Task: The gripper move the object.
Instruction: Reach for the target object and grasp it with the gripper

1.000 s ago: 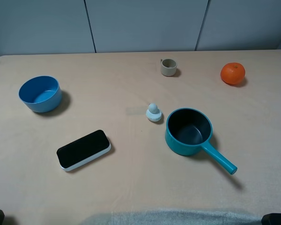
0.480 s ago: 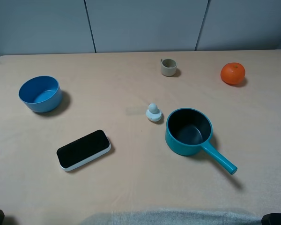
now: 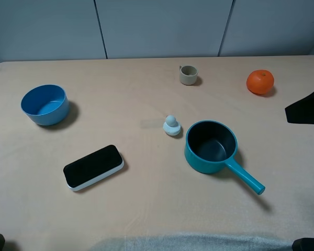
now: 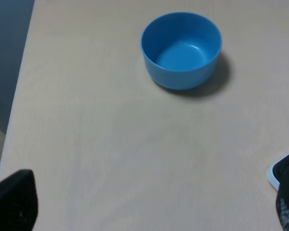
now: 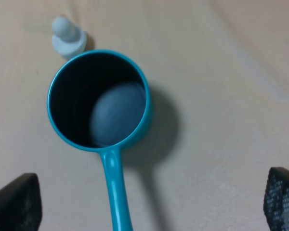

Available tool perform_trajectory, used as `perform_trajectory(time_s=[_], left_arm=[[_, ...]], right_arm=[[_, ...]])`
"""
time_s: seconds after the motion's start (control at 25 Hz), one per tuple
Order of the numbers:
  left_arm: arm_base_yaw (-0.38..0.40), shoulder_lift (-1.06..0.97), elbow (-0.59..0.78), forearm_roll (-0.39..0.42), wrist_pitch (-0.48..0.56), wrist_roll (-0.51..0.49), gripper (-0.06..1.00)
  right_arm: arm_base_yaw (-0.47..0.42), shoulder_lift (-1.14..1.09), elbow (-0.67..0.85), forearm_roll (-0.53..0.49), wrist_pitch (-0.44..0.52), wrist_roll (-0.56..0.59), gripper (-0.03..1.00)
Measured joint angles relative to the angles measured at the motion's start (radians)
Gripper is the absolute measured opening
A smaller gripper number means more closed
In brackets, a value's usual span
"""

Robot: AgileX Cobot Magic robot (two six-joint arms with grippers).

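The object, a teal saucepan (image 3: 211, 146) with a dark inside, stands upright right of the table's middle, its straight handle (image 3: 245, 178) pointing toward the front right. The right wrist view looks down on the saucepan (image 5: 98, 98), and my right gripper (image 5: 148, 202) is still off to the right of it, high over the table, open, with its fingertips (image 5: 14, 202) wide apart. A black part of the right arm (image 3: 305, 111) shows at the right edge. My left gripper (image 4: 149, 202) is open over bare table, short of the blue bowl (image 4: 181, 49).
A small white figure (image 3: 171, 125) stands just left of the pan. A blue bowl (image 3: 44, 104) is at the far left, a black phone (image 3: 93, 167) at the front left, a grey cup (image 3: 188, 75) and an orange (image 3: 260, 81) at the back.
A black part of the right arm has come into the exterior view at the right edge. Nothing on the table has moved.
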Motion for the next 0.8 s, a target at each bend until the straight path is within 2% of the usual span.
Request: perform_trajectory(time_s=[0.48, 0.8], left_arm=[[0.0, 0.0, 0.0, 0.0, 0.0, 0.0, 0.99], [0.0, 0.0, 0.0, 0.0, 0.0, 0.0, 0.99]], right_arm=[[0.097, 0.197, 0.0, 0.004, -0.081, -0.001, 0.69], [0.159, 0.347, -0.001, 0.004, -0.183, -0.011, 0.69]])
